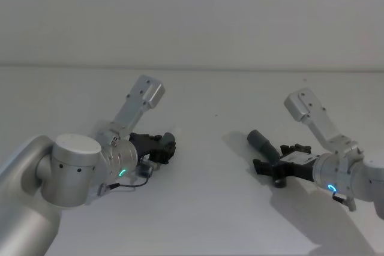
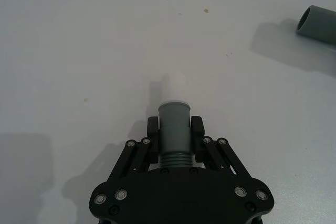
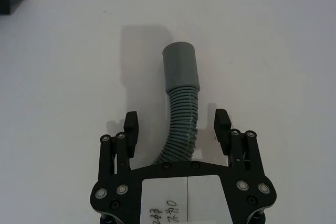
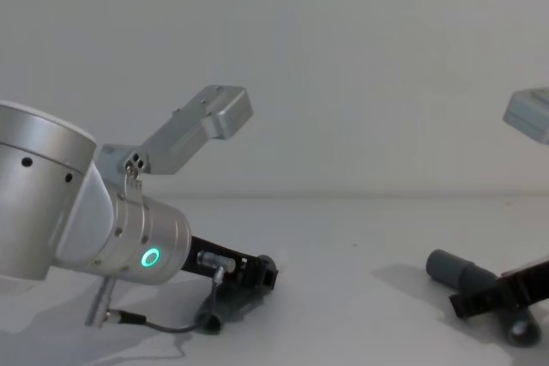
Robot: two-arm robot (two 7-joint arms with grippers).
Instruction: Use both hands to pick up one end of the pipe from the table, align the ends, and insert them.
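Low over the table [image 1: 204,208], the left claw [image 2: 175,125] grips the white-tipped pipe piece [image 2: 174,113] while the right claw [image 3: 177,119] gapes astride the sleeved piece [image 3: 181,69], seemingly lying ungrasped; aligning and inserting remain.

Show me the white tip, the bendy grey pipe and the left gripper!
white tip [image 2: 173,84]: left wrist view, its side.
bendy grey pipe [image 3: 181,69]: right wrist view, smooth sleeve.
left gripper [image 2: 175,125]: left wrist view, between its fingertips.
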